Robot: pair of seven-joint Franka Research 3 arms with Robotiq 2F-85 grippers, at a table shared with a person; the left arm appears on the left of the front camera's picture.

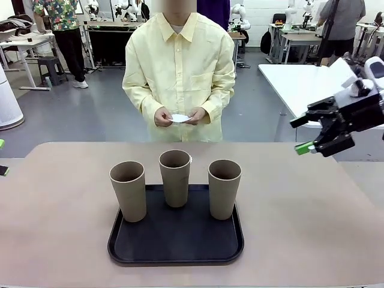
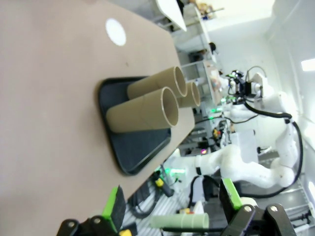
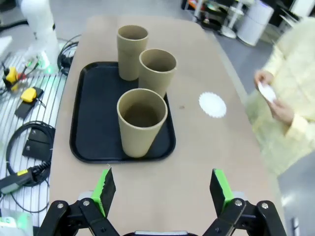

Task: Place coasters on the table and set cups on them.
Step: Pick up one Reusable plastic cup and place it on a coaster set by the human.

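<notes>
On the black tray (image 1: 174, 240) at the middle of the table (image 1: 60, 210), three cups (image 1: 174, 180) are stood upright, well apart from the spread right gripper (image 1: 300, 135) raised at the right, one coaster (image 3: 212, 104) is laid just beyond the tray, and the left gripper (image 2: 172, 201) is likewise spread.

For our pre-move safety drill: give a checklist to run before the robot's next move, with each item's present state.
1. One coaster on table: ok.
2. All three coasters laid: not ok.
3. Cups upright on tray: ok.
4. Right end effector open, empty: ok.
5. Left end effector open, empty: ok.
6. Person's hands clear of table: ok, holding another coaster.
</notes>
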